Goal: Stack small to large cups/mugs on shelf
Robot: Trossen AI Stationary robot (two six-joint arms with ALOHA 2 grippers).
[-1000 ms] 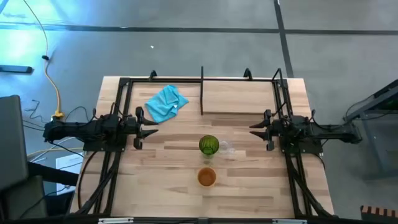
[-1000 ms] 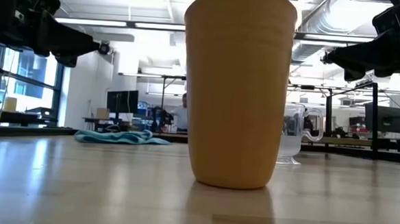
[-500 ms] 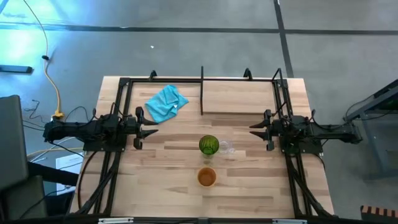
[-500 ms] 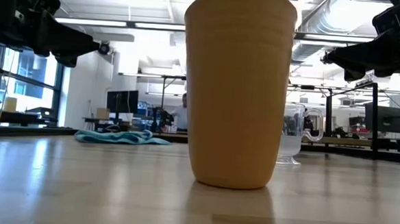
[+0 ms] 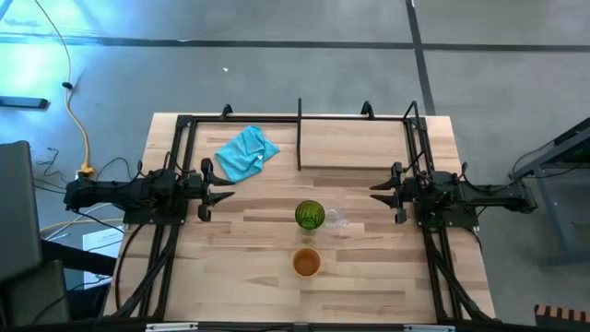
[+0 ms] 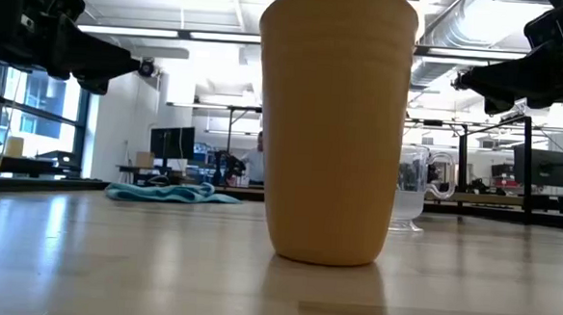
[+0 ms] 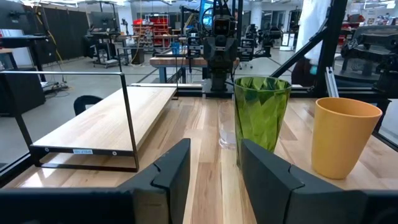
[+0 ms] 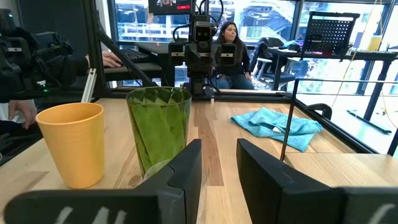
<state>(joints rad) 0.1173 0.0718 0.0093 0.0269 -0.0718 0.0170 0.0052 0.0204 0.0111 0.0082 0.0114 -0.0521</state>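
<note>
Both grippers, left (image 5: 205, 195) and right (image 5: 384, 193), hover open; green tumbler (image 5: 310, 216), orange cup (image 5: 307, 264) and clear glass (image 5: 335, 219) stand between them.

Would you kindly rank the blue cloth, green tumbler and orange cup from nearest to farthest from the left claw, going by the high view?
From the left claw, open at the table's left side:
1. Blue cloth, just behind the claw, towards the back left.
2. Green tumbler, at the table's centre.
3. Orange cup, in front of the tumbler, towards the near edge.

Robotics lab: monitors (image 6: 171, 142), workbenches (image 7: 180, 60), seated person (image 8: 229, 46).
</note>
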